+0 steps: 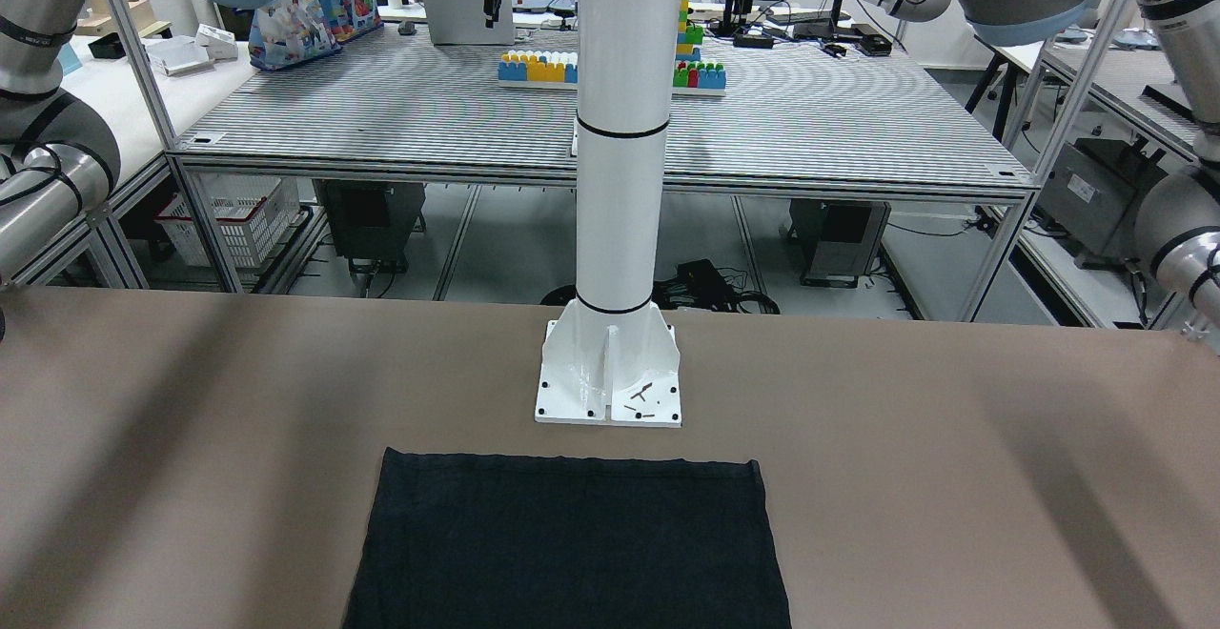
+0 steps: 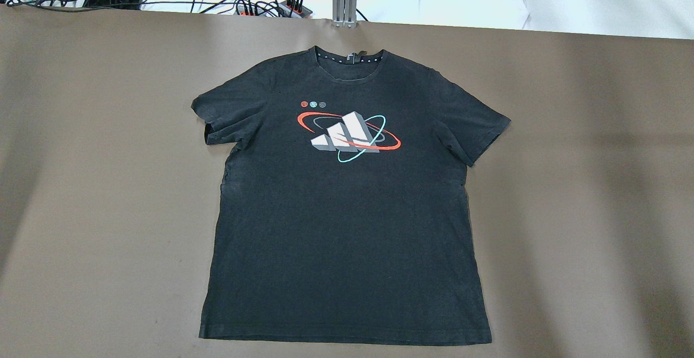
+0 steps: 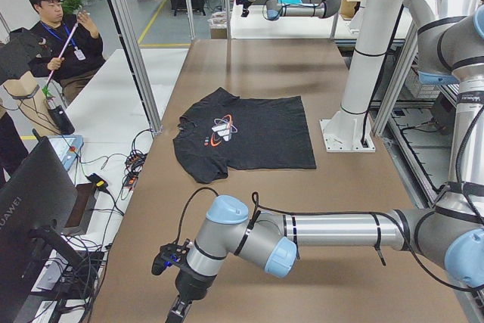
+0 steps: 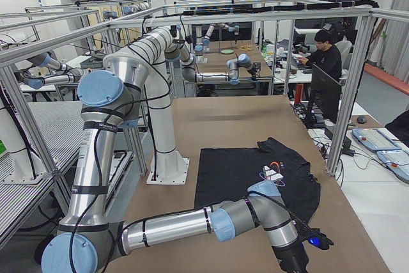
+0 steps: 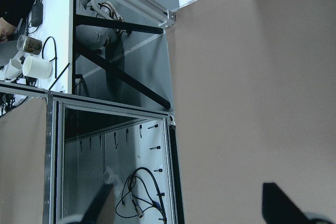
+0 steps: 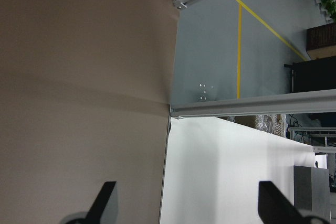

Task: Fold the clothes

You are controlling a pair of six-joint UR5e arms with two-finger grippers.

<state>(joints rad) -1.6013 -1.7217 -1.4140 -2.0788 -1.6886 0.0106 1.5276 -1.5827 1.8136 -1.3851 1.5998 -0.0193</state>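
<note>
A black T-shirt (image 2: 347, 211) with a white, red and teal logo lies flat and face up in the middle of the brown table, collar away from the robot and both sleeves spread. It also shows in the front-facing view (image 1: 572, 543) and in both side views (image 3: 242, 138) (image 4: 255, 174). My left gripper (image 5: 191, 211) is open and empty, held over the table's left end, far from the shirt. My right gripper (image 6: 189, 203) is open and empty over the table's right end, also far from the shirt. Neither gripper shows in the overhead view.
The white pedestal base (image 1: 610, 372) stands just behind the shirt's hem. Power strips and cables (image 2: 244, 0) and a white sheet (image 2: 471, 5) lie beyond the table's far edge. An operator (image 3: 57, 32) sits past that edge. Bare brown table (image 2: 585, 184) flanks the shirt.
</note>
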